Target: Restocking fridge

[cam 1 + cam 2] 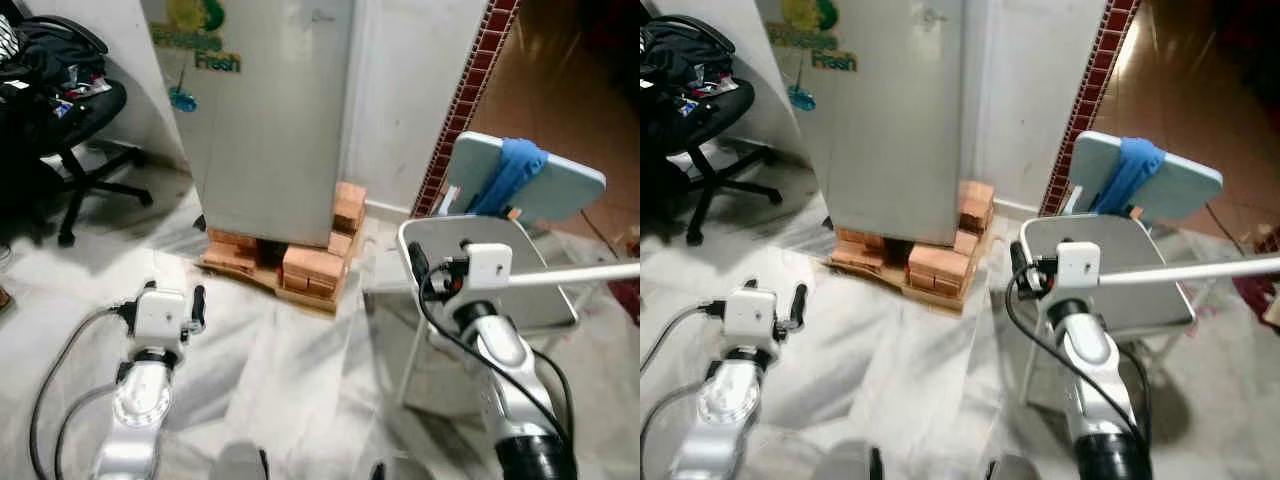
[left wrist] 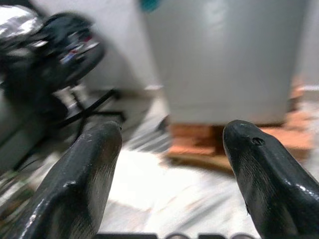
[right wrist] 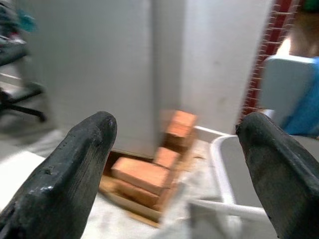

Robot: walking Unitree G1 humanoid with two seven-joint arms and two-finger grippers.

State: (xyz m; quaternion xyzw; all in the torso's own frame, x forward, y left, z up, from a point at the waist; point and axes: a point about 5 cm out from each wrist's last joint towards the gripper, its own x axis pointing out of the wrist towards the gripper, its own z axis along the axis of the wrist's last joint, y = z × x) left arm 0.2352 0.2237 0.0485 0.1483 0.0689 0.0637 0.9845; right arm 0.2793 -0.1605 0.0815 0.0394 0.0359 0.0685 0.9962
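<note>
- The fridge [image 1: 270, 110] stands at about 12 o'clock from the robot, against the wall, and its grey door looks closed.
- It rests on a low stack of bricks [image 1: 312, 268] that lie on a wooden board on the floor.
- The left gripper [image 2: 172, 164] is held low at about 10 o'clock, pointing toward the fridge; its two fingers are apart and hold nothing.
- The right gripper [image 3: 174, 164] is at about 2 o'clock, raised over the seat of a grey chair [image 1: 545, 310]; its fingers are also apart and empty.
- A blue cloth [image 1: 510, 170] hangs over the back of this chair.
- A black office chair [image 1: 60, 110] with dark things piled on it stands at about 10 o'clock, beside the fridge.
- I cannot make out any food or bottles to put in.
- My judgement is that the task is at its very beginning: nothing is picked up and the door is not yet opened.
- What remains, I think, is to come closer, open the door, fetch the goods and place them inside.
</note>
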